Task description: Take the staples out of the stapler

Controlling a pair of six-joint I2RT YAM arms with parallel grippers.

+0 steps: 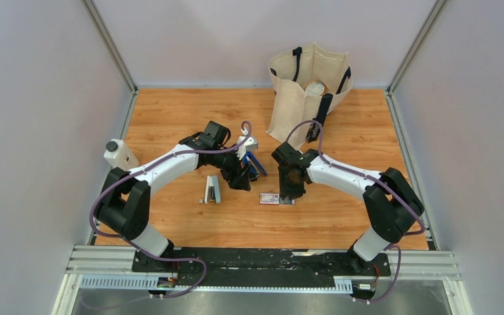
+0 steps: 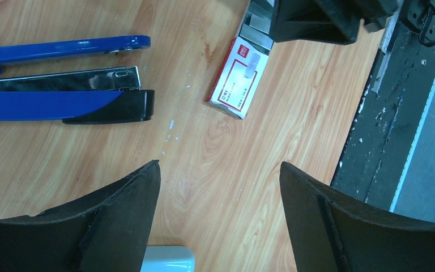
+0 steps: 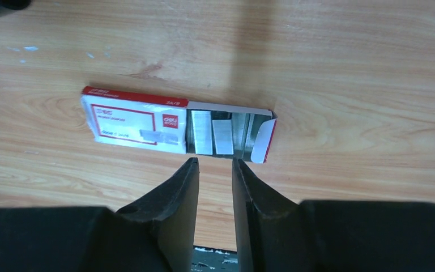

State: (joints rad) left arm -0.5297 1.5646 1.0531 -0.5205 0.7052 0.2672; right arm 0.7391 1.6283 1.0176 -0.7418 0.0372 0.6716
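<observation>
Stapler [image 2: 45,105] near staple box [image 3: 127,122], swung open, magazine [image 2: 62,79] exposed for unloading. Right gripper [image 3: 214,164] over its tray [image 3: 226,133]: slightly parted, empty. Left gripper [image 2: 220,167] wide, empty.

stapler [image 2: 51,105] | dark blue, black tip | opened, chrome magazine exposed | on its side on table [image 2: 232,187]

Top view looks down from high behind the near edge over the whole table [image 1: 170,111]; left wrist looks down from near at stapler [image 2: 62,102] and box [image 2: 235,79]; right wrist hangs closer, straight over the box; all three share it.
</observation>
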